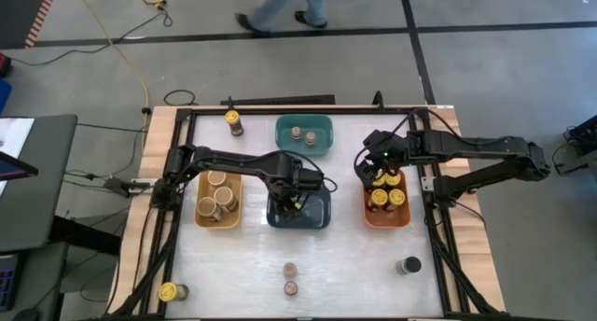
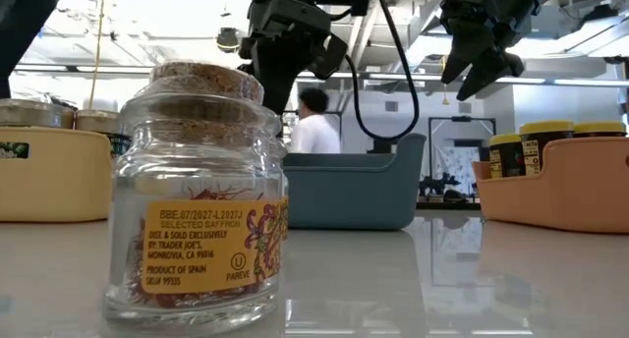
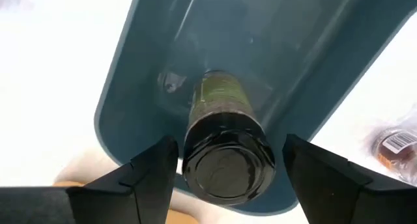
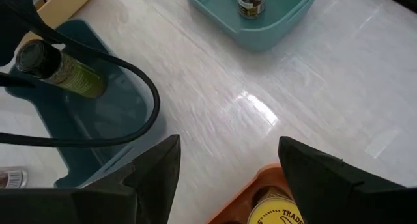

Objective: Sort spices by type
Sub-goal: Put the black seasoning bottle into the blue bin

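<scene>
A dark-lidded spice jar [image 3: 228,159] with green contents stands on its base on the floor of the dark-blue bin [image 1: 299,212]. My left gripper [image 3: 229,175] points down over it, open, one finger on each side of the lid with a small gap. My right gripper [image 4: 228,185] hovers open and holding nothing above the orange bin [image 1: 384,207], which holds yellow-lidded jars [image 1: 379,198]. Tan-topped jars [image 1: 217,195] sit in the yellow bin [image 1: 200,215], and small brown-topped jars [image 1: 302,134] in the teal bin [image 1: 303,146].
Loose jars stand on the table: yellow-lidded ones at the far left [image 1: 233,122] and the near left corner [image 1: 170,291], two brown-topped ones [image 1: 290,278] near the front edge, a dark-lidded one [image 1: 409,265] at the front right. A person walks beyond the table's far edge.
</scene>
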Tool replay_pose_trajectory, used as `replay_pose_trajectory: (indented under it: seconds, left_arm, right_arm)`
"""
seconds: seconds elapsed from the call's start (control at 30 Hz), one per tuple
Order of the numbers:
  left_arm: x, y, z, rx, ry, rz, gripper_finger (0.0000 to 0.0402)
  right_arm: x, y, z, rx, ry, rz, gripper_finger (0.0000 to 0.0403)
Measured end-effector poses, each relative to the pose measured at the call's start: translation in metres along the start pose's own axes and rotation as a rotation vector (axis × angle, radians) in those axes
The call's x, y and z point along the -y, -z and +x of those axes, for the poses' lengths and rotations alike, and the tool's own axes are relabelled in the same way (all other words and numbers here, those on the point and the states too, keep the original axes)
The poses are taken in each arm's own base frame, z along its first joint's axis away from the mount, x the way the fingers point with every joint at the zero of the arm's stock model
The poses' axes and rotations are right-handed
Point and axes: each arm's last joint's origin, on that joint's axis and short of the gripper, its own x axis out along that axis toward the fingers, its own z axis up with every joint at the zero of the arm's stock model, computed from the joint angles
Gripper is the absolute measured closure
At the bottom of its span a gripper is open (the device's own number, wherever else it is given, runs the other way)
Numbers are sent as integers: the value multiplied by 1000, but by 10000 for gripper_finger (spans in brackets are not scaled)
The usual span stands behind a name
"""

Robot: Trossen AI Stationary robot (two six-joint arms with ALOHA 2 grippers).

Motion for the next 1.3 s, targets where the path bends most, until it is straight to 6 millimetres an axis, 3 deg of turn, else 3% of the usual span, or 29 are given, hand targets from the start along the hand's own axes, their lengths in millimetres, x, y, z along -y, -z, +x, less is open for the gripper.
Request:
replay_pose_trajectory:
  seconds: [0.57,0.77,0.97,1.13,1.3]
  left_arm:
    - [-5,-7,-5,39,12,-40,93]
    - [-7,-17,-39,150,49,-25,94]
    - [-7,-16,-80,297,-53,47,93]
    - [8,4,-103,332,-70,158,93]
    - [11,33,-119,383,-165,180,93]
  right_arm:
    - [0,0,0,0,-1,-3,117]
    - [0,0,0,-1,-1,-4,117]
    - [0,1,-1,-5,2,20,117]
    - [-7,6,-4,-9,-32,22,117]
    - [-32,11,-15,17,-143,-48,117]
